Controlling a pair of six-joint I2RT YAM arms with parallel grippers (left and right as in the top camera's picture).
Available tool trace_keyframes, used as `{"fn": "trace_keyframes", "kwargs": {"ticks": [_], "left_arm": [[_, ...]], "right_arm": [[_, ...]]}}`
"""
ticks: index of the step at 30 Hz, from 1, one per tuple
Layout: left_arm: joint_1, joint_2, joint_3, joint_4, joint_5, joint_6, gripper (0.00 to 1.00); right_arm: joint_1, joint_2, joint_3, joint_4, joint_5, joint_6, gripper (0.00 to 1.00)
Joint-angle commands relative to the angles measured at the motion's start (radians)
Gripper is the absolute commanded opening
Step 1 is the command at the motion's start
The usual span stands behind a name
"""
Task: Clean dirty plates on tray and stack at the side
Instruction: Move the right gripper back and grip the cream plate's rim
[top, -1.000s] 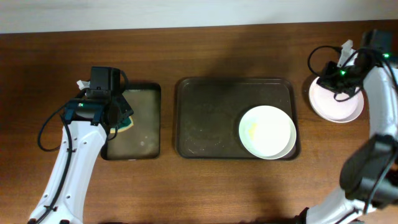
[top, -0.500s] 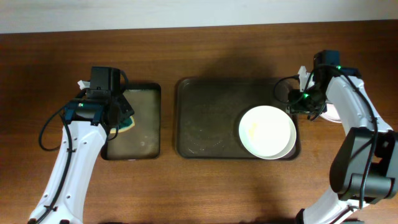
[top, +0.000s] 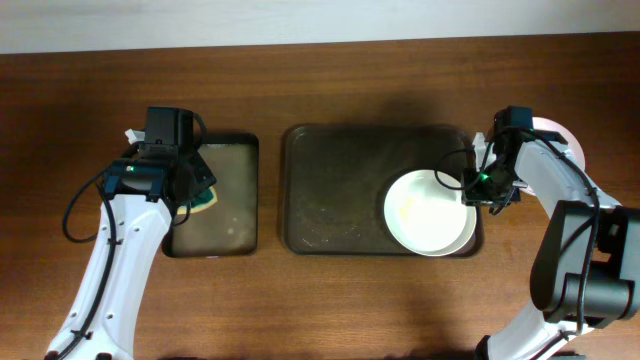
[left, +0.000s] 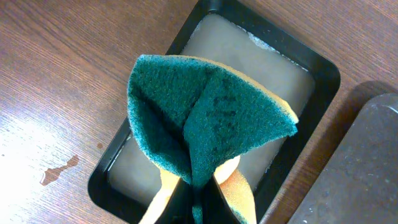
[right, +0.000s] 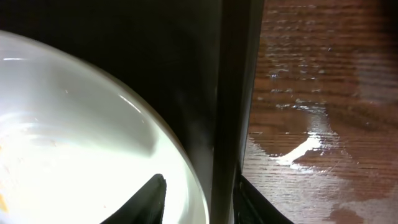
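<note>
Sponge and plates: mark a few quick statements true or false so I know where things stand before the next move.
1. The left tool is shut on the green sponge. True.
2. The sponge hangs over the brown tray. False: it is above the small black tray, which holds cloudy liquid.
3. A white plate lies in the right end of the brown tray. True.
4. The right tool has lifted that plate clear of the tray. False: the plate lies in the tray, and the tool is at its right edge with jaws apart.
5. The table just right of the brown tray is wet. True.
</note>
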Motion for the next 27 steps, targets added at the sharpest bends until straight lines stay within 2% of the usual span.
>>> {"fn": "trace_keyframes", "kwargs": {"ticks": [1, 7, 17, 22, 27], "left_arm": [[0.003, -0.004, -0.004, 0.005, 0.0, -0.003, 0.01], [0.003, -0.004, -0.004, 0.005, 0.0, -0.003, 0.01], [0.003, -0.004, -0.004, 0.014, 0.0, -0.003, 0.01], [0.003, -0.004, -0.004, 0.021, 0.0, -0.003, 0.01], [0.003, -0.004, -0.004, 0.02, 0.0, -0.003, 0.01]], "right_arm": [[0.006, 0.002, -0.011, -0.003, 0.009, 0.019, 0.36], [0.006, 0.001, 0.005, -0.01, 0.107, 0.072, 0.36], [0.037, 0.001, 0.129, -0.111, 0.109, 0.071, 0.35], [0.118, 0.002, 0.127, -0.09, 0.13, 0.012, 0.35], [0.129, 0.01, 0.106, -0.053, 0.147, 0.005, 0.35]]}}
